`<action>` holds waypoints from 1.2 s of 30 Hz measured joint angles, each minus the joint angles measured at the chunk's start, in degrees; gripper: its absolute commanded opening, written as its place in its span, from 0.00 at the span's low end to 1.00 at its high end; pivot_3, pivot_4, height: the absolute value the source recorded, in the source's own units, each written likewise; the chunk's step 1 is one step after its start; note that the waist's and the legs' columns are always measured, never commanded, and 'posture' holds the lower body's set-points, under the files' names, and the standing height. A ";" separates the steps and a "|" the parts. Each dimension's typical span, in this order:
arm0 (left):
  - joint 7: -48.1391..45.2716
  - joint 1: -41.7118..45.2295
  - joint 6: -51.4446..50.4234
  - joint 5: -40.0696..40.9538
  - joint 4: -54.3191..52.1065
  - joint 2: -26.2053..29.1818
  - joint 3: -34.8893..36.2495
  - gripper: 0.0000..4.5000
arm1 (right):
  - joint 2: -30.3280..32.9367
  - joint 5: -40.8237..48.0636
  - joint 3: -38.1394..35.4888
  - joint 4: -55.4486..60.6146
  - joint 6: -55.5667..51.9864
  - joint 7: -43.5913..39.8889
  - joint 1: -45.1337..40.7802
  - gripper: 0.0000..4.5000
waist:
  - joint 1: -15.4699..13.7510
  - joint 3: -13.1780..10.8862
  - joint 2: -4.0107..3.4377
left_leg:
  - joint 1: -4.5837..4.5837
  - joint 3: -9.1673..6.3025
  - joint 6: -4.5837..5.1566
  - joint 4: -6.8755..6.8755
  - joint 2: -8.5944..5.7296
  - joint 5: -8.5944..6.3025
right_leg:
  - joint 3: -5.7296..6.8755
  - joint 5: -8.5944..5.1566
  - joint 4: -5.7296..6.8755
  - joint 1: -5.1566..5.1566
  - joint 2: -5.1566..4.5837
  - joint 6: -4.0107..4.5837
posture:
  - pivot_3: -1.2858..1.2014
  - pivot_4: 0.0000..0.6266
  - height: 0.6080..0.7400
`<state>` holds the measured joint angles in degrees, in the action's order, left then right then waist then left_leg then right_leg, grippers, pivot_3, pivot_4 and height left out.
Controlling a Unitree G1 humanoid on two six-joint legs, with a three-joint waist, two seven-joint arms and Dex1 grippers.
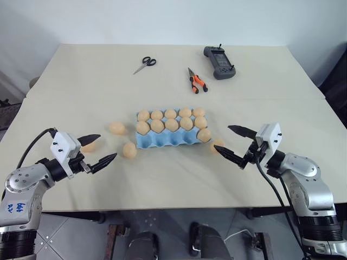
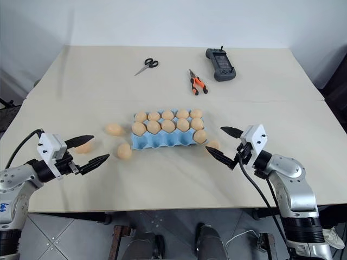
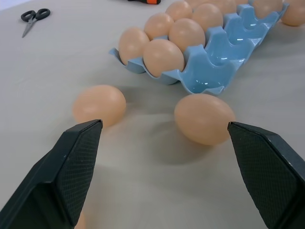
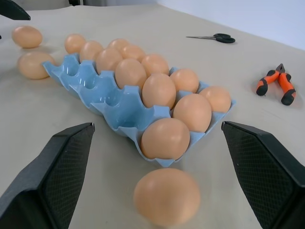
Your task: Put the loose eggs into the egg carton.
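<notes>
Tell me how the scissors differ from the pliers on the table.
The scissors have black handles; the pliers have orange and black ones. The scissors lie toward the robot's left at the table's far side, the pliers further right and nearer the egg carton. Both lie flat, untouched, with both grippers well away.

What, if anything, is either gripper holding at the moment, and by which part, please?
Nothing is held: the left gripper and the right gripper both stand open above the table, with loose eggs lying untouched nearby.

Left pincer (image 1: 99, 150) and right pincer (image 1: 233, 143) gape wide, seemingly level.
</notes>
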<state>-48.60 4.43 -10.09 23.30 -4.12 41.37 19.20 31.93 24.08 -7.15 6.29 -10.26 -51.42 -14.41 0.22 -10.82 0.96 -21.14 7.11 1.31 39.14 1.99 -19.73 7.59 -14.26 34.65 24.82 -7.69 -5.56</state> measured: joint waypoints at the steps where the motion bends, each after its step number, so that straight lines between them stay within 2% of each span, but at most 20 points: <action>1: 0.00 0.20 -0.04 0.00 0.00 0.00 0.00 1.00 | 0.00 0.00 0.00 0.00 0.00 0.00 -0.02 1.00 | 0.01 0.00 0.00 | 0.00 0.00 0.00 0.00 0.00 0.00 | 0.00 0.00 0.00 0.00 0.00 0.00 | 0.52 0.24 1.00; 10: -1.25 0.73 -3.03 2.10 -4.03 0.01 -0.69 1.00 | 0.37 0.07 -0.30 0.32 -0.25 0.38 1.25 1.00 | -0.02 0.00 0.00 | -0.01 -0.01 0.00 0.00 0.00 0.00 | 0.01 0.00 -0.01 -0.01 0.01 0.00 | 0.52 0.24 1.00; 14: -4.13 3.01 -3.39 2.37 -4.63 -0.03 -4.73 1.00 | 2.02 0.51 -2.91 1.85 -1.27 1.08 4.53 1.00 | -0.45 0.00 0.00 | -0.02 -0.02 0.04 0.01 -0.09 0.02 | -0.01 0.00 -0.02 -0.04 -0.04 -0.01 | 0.52 0.24 1.00; 19: -9.75 8.32 -3.07 2.34 -5.27 -0.90 -12.70 1.00 | 5.06 1.36 -10.51 4.79 -1.40 1.15 15.24 1.00 | -1.41 0.00 0.00 | 0.00 -0.01 0.05 0.01 -0.11 0.02 | 0.00 0.01 -0.13 -0.13 0.02 -0.02 | 0.52 0.24 1.00; 23: -12.26 10.40 -2.96 2.34 -4.70 -1.77 -15.66 1.00 | 5.06 1.36 -11.37 4.86 -1.38 1.40 16.90 1.00 | -0.15 0.00 -0.01 | 0.10 0.15 0.07 0.02 -0.07 0.09 | -0.15 0.01 -0.12 -0.14 0.07 -0.02 | 0.52 0.24 1.00; 26: -13.29 10.82 -3.01 2.34 -4.58 -2.06 -16.37 1.00 | 5.07 1.18 -10.56 4.85 -1.94 1.45 15.95 1.00 | 0.19 0.00 -0.01 | 0.15 0.17 0.07 0.02 -0.07 0.17 | -0.22 0.01 -0.08 -0.13 0.06 0.02 | 0.52 0.24 1.00; 30: -13.74 10.88 -3.20 2.35 -4.58 -2.08 -16.76 1.00 | 5.12 -0.41 -4.44 4.08 -5.53 1.85 9.94 1.00 | 0.24 0.00 -0.01 | 0.19 0.16 0.11 0.03 -0.08 0.28 | -0.28 0.06 -0.18 -0.13 0.00 0.13 | 0.52 0.24 1.00; 36: -13.65 10.14 -3.68 2.35 -4.90 -2.06 -16.90 1.00 | 3.71 -4.14 3.52 -5.05 -7.38 1.90 -0.62 1.00 | -0.11 0.00 -0.01 | 0.09 0.02 0.04 0.03 -0.10 0.39 | -0.19 0.12 -0.08 -0.05 -0.04 0.22 | 0.52 0.24 1.00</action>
<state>-62.24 14.57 -13.77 25.65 -9.01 39.31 2.30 35.63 19.93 -3.63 1.24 -17.64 -49.52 -15.03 0.11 -10.82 0.94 -21.06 7.13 1.35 39.17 1.89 -19.34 7.40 -14.14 34.57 24.77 -7.74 -5.34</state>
